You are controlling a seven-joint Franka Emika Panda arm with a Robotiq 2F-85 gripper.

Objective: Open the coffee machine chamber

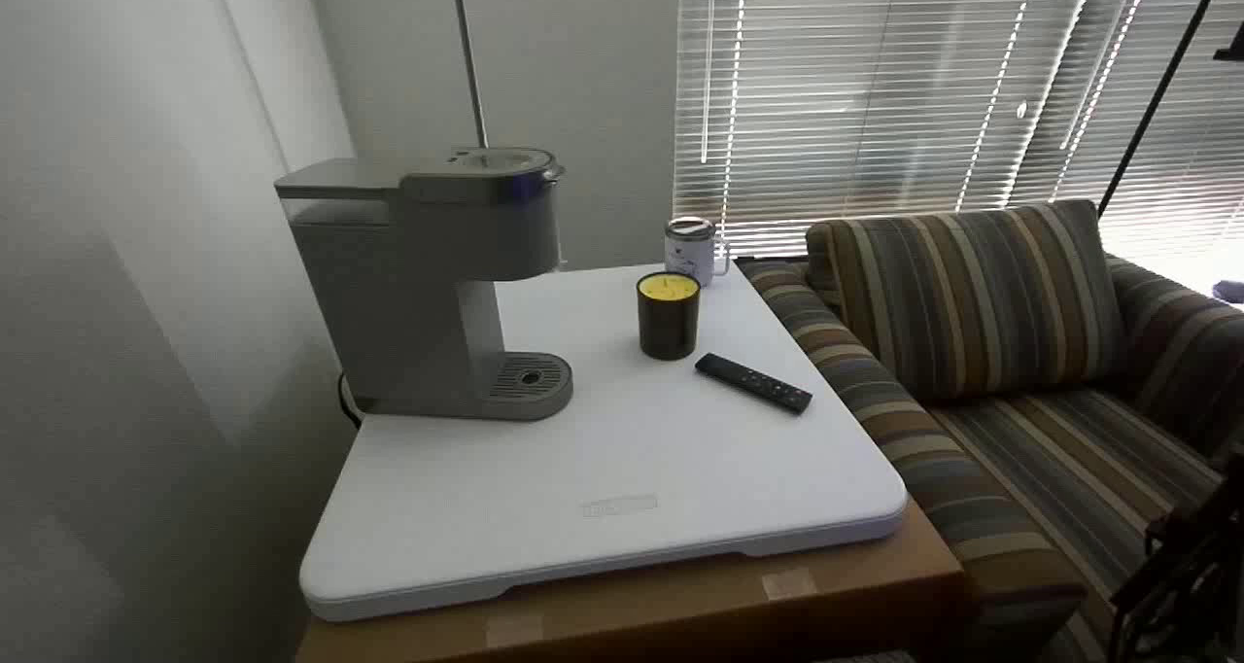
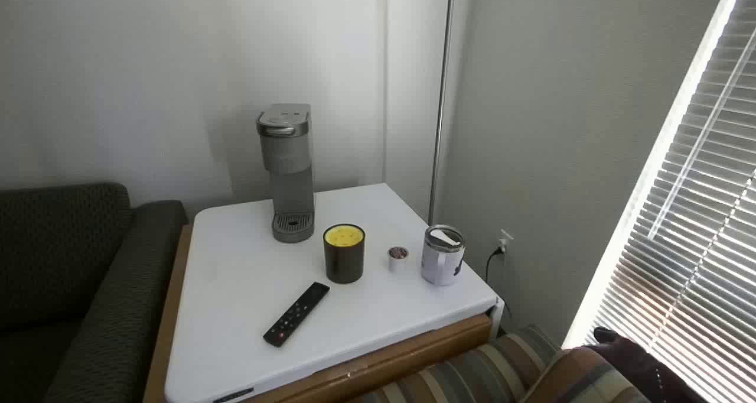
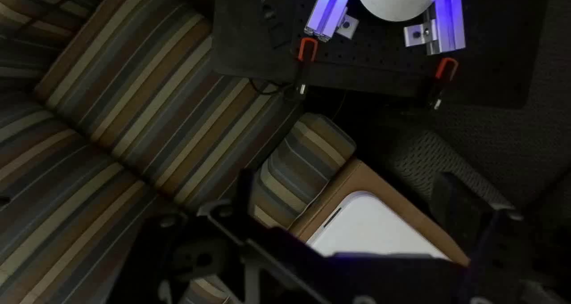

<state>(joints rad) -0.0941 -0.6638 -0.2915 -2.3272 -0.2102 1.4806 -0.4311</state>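
The coffee machine (image 1: 408, 323) is a gray upright brewer standing on the white tabletop (image 1: 544, 507). It also shows in an exterior view (image 2: 292, 191) at the back of the table. Its chamber (image 1: 476, 221) is the overhanging head, also in an exterior view (image 2: 286, 149), with the gray lid down and a shiny handle at the front. The inside is hidden. My gripper (image 3: 347, 186) shows dark in the wrist view, fingers wide apart with nothing between them. It is away from the machine, which is out of the wrist view; a white table corner shows beyond the fingers.
A dark candle with yellow wax (image 2: 345, 255), a black remote (image 2: 296, 314), a small pod (image 2: 398, 259) and a white mug (image 2: 442, 255) share the tabletop. A striped armchair (image 1: 972, 303) borders the table. A wall and a thin pole (image 2: 442, 101) stand behind.
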